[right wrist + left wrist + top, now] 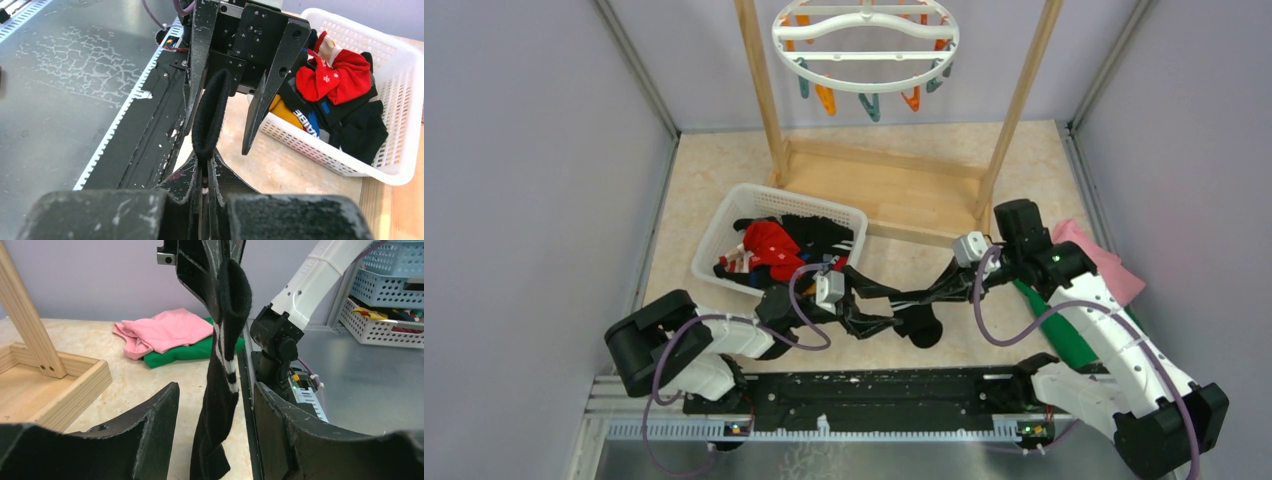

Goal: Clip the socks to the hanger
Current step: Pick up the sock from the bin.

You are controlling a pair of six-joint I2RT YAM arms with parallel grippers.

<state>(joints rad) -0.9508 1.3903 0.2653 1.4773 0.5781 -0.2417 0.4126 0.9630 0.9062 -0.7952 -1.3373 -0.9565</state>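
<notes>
**Sock (pixel 209 112) strung between two grippers, hanger nowhere near yet**

It's the black one with white stripes, and it's up off the table at the near middle, just right of the basket (pixel 804 197). The right gripper (pixel 204 165) is clamped tight on one folded end of it. The left gripper (pixel 215 390) is spread, with a finger on each side of the fabric and a visible gap on both sides, so it's not gripping anything. The loose end dangles down between those fingers.

This looks like a handover or a two-handed stretch. To do it well, the left arm probably wants the sock centred deep between its pads before closing, not just nipping an edge. The right should hang on until that grip is solid. Leaving a bit of cuff poking out past the fingers would likely help, since a peg needs something to bite.

The rest of the socks, including a red one (pixel 774 245), sit piled in the basket. The hanger (pixel 864 56) hangs at the far side from the wooden rack (pixel 879 190), well apart from the sock, and none of its orange and teal pegs (pixel 869 105) hold anything. A pink cloth (pixel 165 330) and a green cloth (pixel 200 351) lie on the right, not part of this.
</notes>
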